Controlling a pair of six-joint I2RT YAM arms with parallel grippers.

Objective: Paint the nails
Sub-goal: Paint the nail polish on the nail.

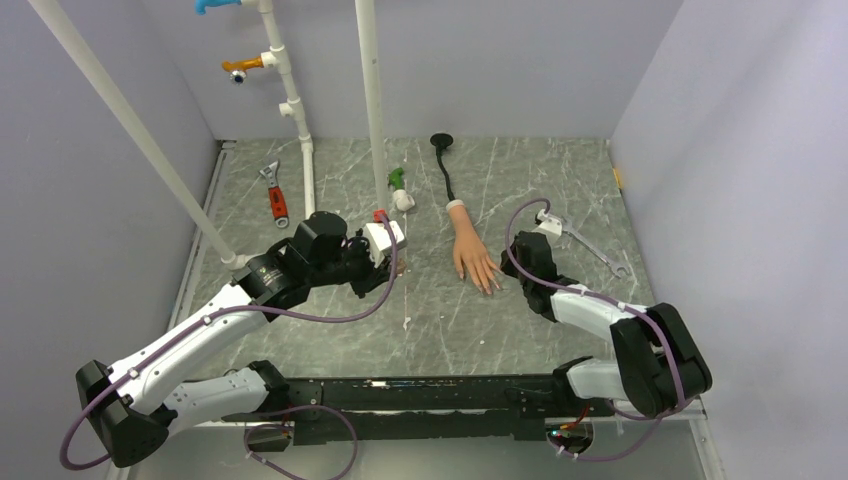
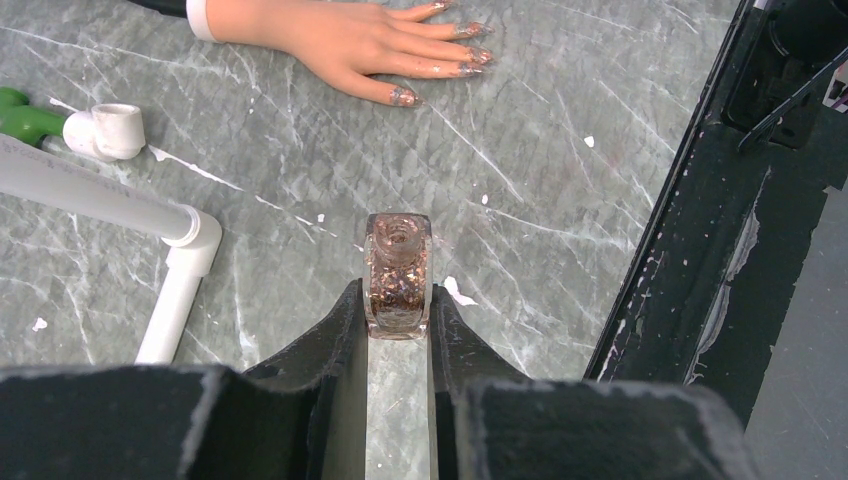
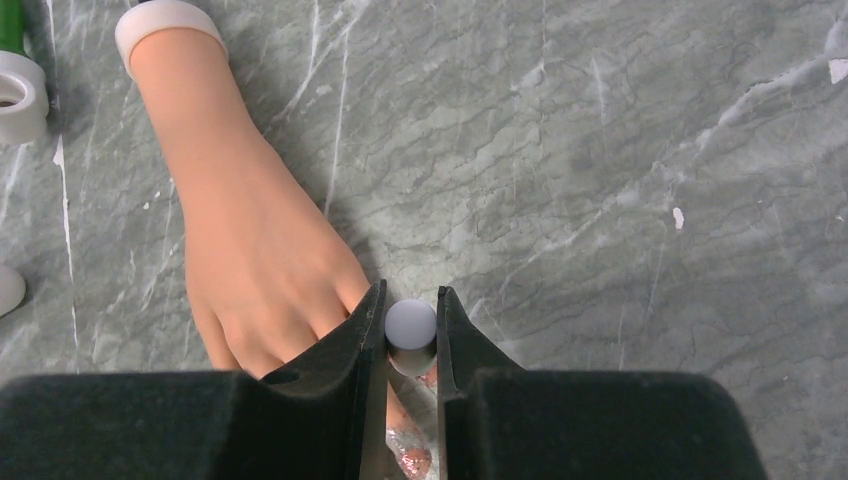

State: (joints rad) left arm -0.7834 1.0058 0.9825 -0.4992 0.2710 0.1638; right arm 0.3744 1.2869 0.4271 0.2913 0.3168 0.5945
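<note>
A grey marbled worktop (image 1: 440,320), lilac walls all round, white pipes (image 1: 370,90) rising at the back. Far left, a red-handled wrench (image 1: 275,200) lies idle, out of play.

Next along, the left end effector (image 2: 396,290) is clamped on a small glitter polish bottle (image 2: 398,262), uncapped, its open neck showing to the wrist camera. It is parked off to the side of the action, I'd say so the brush can come back for a dip without a spill.

Past a green pipe fitting (image 1: 398,180) we reach the mannequin hand (image 1: 468,250), flat on the worktop, palm down, fingers pointing toward the arms. That lay presents the nails (image 2: 470,70) face up, and several carry glitter in the left wrist view.

Right over those fingertips sits the right end effector (image 3: 410,292), closed around the white cap (image 3: 411,324), gripped like a pen. The brush itself is hidden beneath. One glittery nail peeks out below, between the jaws. My read is a stroke in progress and the job well along.

Far right, a silver spanner (image 1: 590,245) lies unused.
</note>
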